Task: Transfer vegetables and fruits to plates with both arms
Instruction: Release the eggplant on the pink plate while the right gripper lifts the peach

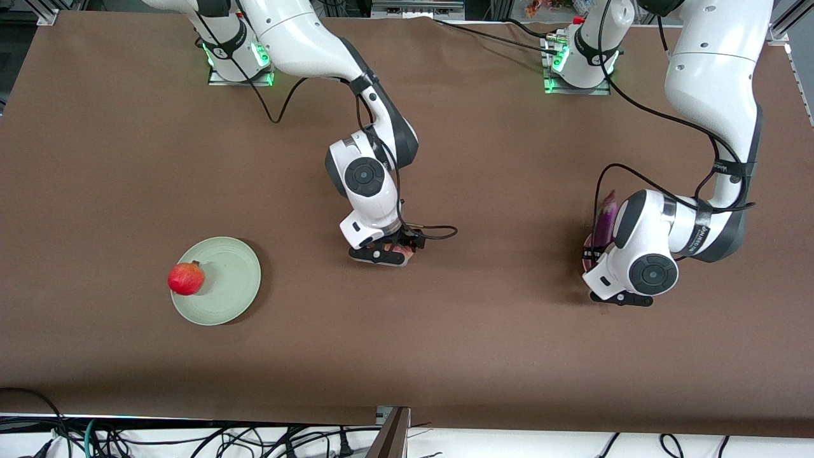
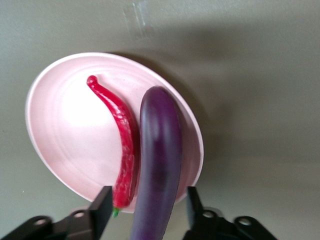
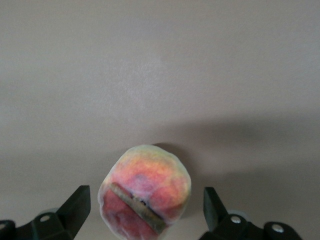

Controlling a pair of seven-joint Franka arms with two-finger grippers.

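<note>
The pink plate (image 2: 65, 130) holds the red chili (image 2: 122, 145) and the purple eggplant (image 2: 160, 150), side by side. The eggplant's one end sticks out over the rim. My left gripper (image 2: 147, 200) is open around that end, with a gap at each finger. In the front view the eggplant (image 1: 607, 219) and the plate's rim (image 1: 588, 251) show beside the left hand (image 1: 613, 296). My right gripper (image 3: 145, 200) is open, low around the orange-pink peach (image 3: 145, 192) on the table, not touching it. The peach (image 1: 402, 253) lies mid-table. The pomegranate (image 1: 186, 278) sits on the mint green plate (image 1: 232, 280).
The brown table cover (image 1: 496, 356) reaches to the front edge, where cables lie. The green plate is toward the right arm's end, the pink plate toward the left arm's end. A black cable (image 1: 439, 232) loops beside the right hand.
</note>
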